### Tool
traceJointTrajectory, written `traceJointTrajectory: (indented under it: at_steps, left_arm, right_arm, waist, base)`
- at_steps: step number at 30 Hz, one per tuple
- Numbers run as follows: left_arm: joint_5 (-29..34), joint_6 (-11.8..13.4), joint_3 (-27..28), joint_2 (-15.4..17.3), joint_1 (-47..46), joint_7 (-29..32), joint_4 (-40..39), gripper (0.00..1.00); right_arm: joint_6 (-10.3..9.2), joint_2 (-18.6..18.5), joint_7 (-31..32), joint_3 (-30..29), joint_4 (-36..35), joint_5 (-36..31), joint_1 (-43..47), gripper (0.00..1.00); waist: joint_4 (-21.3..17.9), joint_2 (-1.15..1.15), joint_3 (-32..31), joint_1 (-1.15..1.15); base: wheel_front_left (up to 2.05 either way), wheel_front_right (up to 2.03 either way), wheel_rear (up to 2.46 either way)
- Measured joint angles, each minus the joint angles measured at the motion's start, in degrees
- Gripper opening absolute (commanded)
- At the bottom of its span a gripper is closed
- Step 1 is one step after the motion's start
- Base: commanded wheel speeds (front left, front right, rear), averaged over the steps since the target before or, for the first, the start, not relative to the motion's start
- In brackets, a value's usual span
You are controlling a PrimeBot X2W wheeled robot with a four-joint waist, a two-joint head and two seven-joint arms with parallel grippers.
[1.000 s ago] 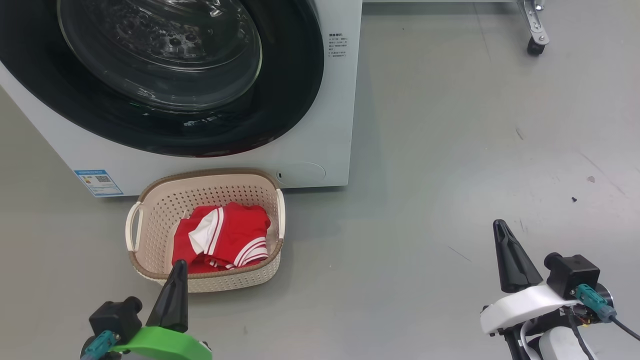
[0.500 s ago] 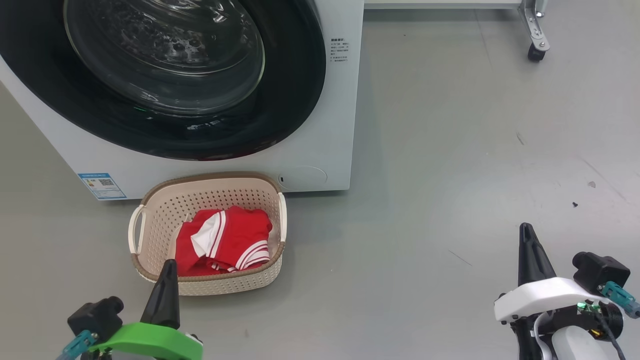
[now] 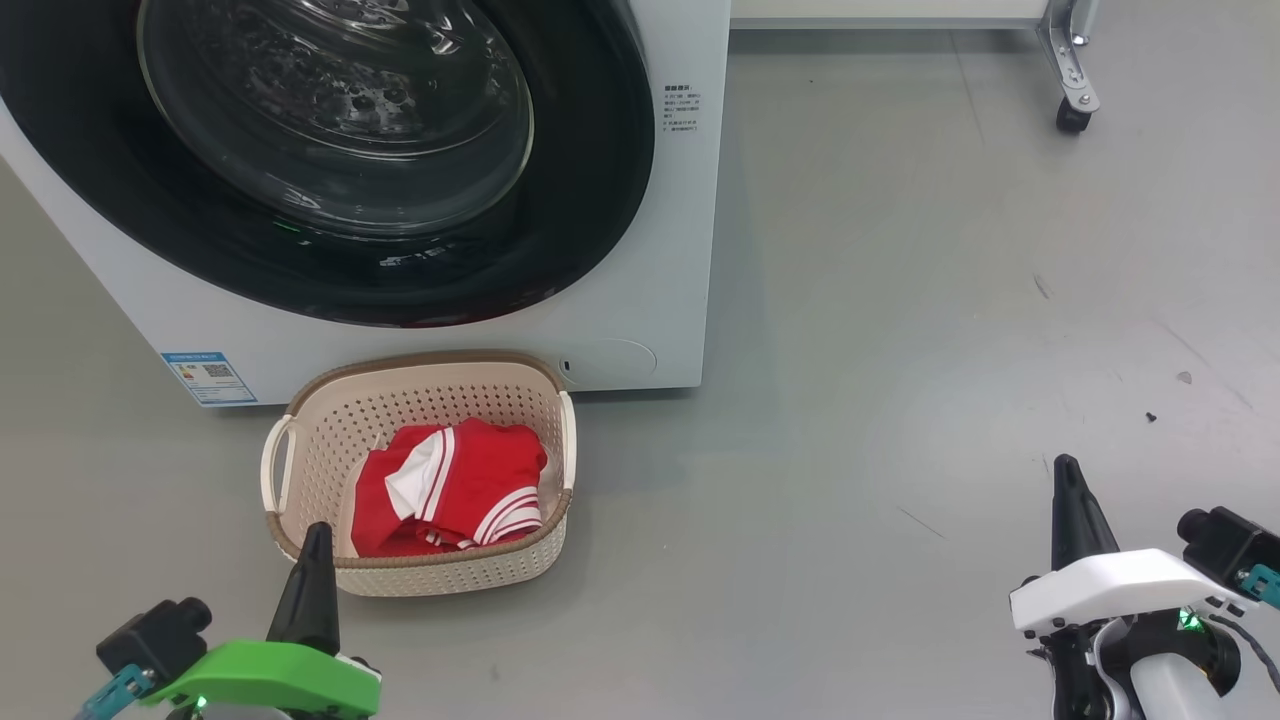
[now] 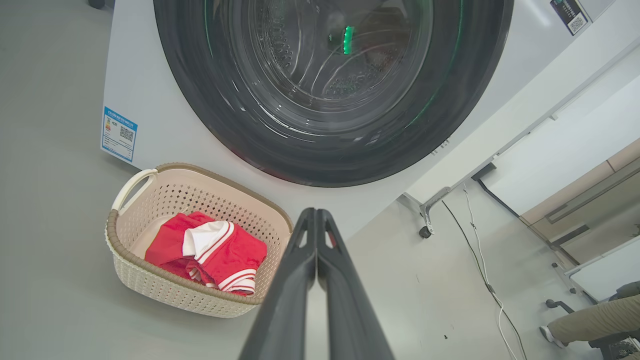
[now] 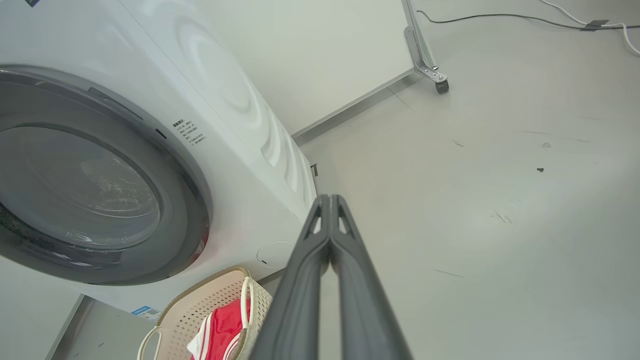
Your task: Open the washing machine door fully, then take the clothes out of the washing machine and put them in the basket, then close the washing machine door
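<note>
Our left end effector point(image 3: 315, 540) and right end effector point(image 3: 1064, 472) are clenched empty; the red jersey point(image 3: 450, 490) in the basket point(image 3: 420, 362) seems soft, light, pinchable at any fold.

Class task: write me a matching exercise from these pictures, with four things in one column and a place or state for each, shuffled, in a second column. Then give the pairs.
Column one
1. washing machine door
2. clothes
3. basket
4. left gripper

Column two
A. lying in the basket
B. fingers pressed together, nothing held
C. round, black, closed
D. standing on the floor below the door

Pairs: 1-C, 2-A, 3-D, 4-B
</note>
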Motion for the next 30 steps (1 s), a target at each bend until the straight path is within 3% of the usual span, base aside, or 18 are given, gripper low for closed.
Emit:
traceJointTrajectory:
  at_steps: [30]
  left_arm:
    - [-20.5, 0.0, 3.5, 0.7, -0.1, 5.7, -0.2, 0.0]
  right_arm:
    - [1.53, 0.4, 6.3, -4.7, 0.7, 22.9, -0.4, 0.0]
  waist:
    - [0.4, 0.0, -1.5, 0.0]
  base:
    - [0.0, 0.0, 0.0]
